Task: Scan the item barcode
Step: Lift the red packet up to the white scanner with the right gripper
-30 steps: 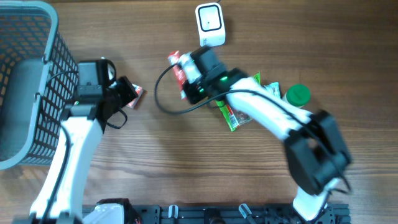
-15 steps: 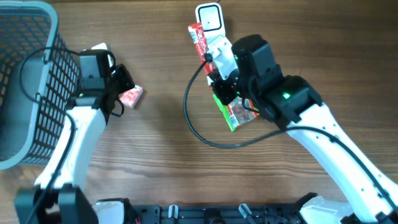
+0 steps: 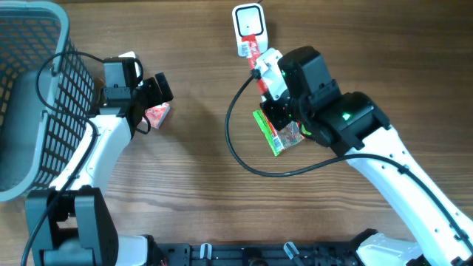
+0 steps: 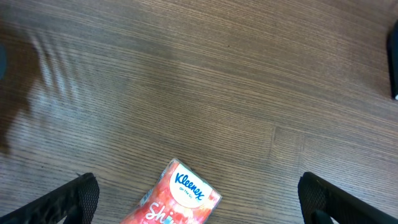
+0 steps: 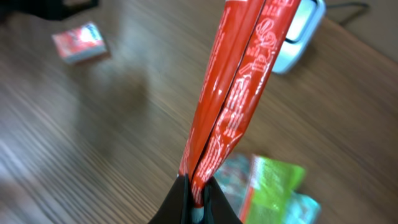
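One thin red sachet point(image 5: 236, 87) sits pinched by its end seam in my right gripper point(image 5: 196, 199); I judge it light, floppy, slick. My left gripper point(image 4: 199, 198) gapes, empty.

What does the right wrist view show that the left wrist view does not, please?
Only the right wrist: a flat red foil packet pinched in the right gripper, a white scanner, a green snack packet. Both: the left gripper, open, and the small red tissue pack on the brown wooden table.
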`<state>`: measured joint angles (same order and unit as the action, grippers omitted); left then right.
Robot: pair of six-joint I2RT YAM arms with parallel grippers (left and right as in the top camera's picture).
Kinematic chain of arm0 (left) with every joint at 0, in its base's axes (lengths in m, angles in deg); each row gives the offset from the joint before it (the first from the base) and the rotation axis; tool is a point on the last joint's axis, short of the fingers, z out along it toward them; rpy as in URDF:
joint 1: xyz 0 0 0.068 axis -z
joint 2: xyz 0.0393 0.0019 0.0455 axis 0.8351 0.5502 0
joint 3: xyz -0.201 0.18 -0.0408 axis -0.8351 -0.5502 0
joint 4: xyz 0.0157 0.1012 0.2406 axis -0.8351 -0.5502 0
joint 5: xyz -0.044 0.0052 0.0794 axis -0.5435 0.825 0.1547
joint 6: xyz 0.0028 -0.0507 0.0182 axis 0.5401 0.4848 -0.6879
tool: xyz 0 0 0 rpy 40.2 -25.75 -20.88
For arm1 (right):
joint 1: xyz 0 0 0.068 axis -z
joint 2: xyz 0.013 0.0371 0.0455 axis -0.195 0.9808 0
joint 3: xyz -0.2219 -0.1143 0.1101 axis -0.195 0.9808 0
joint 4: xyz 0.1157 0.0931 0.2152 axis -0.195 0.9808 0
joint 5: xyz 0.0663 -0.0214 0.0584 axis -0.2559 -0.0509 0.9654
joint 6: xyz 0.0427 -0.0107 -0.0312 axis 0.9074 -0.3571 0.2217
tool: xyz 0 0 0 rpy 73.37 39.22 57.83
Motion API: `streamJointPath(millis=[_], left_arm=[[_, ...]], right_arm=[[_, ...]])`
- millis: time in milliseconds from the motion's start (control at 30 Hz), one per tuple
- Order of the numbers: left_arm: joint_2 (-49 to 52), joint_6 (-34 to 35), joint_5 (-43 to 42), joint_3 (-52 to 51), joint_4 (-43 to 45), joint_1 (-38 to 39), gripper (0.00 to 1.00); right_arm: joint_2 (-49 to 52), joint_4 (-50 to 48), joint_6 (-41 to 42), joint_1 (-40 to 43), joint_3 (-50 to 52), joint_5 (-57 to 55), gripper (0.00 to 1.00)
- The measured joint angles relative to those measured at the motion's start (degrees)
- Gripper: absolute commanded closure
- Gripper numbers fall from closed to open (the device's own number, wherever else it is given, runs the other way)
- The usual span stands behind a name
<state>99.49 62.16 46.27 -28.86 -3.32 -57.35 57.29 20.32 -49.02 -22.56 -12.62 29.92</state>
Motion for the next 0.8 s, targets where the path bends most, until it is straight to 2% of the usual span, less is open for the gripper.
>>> streamJointPath(millis=[167, 333, 500, 600, 800], left_arm=[[0.0, 0.0, 0.0, 0.0, 0.0, 0.0, 0.00], [0.0, 0.0, 0.0, 0.0, 0.0, 0.0, 0.00], [0.0, 0.0, 0.0, 0.0, 0.0, 0.0, 0.00], [0.0, 0.0, 0.0, 0.0, 0.0, 0.0, 0.00], [0.0, 0.0, 0.0, 0.0, 0.0, 0.0, 0.00]], right_arm=[[0.3, 5.6, -2.2, 0.0, -10.8, -10.4, 0.96], [4.6, 6.7, -8.7, 0.0, -21.7, -19.9, 0.96], [16.4, -1.5, -21.4, 0.0, -22.3, -32.7, 0.96], [22.8, -6.1, -26.3, 0.0, -22.3, -39.7, 0.96], [34.0, -17.4, -36.2, -0.1, -22.3, -46.6, 0.96]])
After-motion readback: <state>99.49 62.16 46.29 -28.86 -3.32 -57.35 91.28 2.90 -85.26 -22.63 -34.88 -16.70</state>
